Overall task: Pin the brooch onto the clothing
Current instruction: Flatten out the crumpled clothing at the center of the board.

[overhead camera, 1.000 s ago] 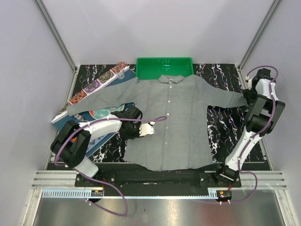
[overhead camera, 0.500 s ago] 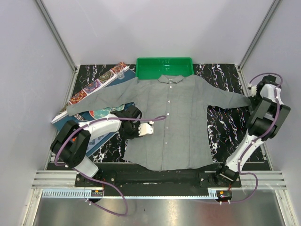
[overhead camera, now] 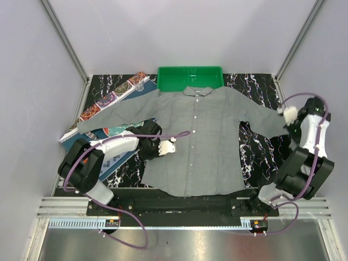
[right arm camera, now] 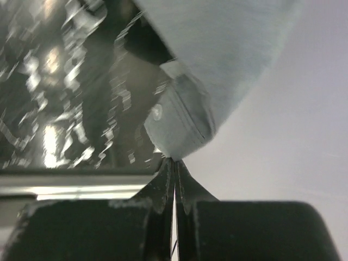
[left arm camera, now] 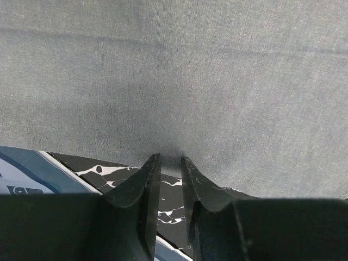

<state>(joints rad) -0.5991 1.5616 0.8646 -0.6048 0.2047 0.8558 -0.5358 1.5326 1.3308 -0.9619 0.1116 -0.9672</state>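
Observation:
The clothing (overhead camera: 201, 136), a grey button-up shirt, lies flat on the table with its sleeves spread. My left gripper (overhead camera: 172, 145) rests low at the shirt's left side edge. In the left wrist view its jaws (left arm camera: 169, 157) stand a narrow gap apart, tips at the edge of the cloth (left arm camera: 190, 81), and marble shows between them. My right gripper (overhead camera: 287, 113) is at the end of the right sleeve. In the right wrist view it (right arm camera: 174, 159) is shut on the corner of the cuff (right arm camera: 182, 122). The brooch is out of view.
A green tray (overhead camera: 190, 76) stands behind the collar. A strip of patterned mats (overhead camera: 111, 98) with a small clear cup (overhead camera: 140, 85) lies at the back left. A blue placemat (overhead camera: 114, 157) sits under the left arm. Black marble table (overhead camera: 261, 147) shows to the right.
The right gripper has closed on the sleeve cuff, and that arm has swung nearer, drawing the sleeve end slightly toward the front. The left arm has barely moved.

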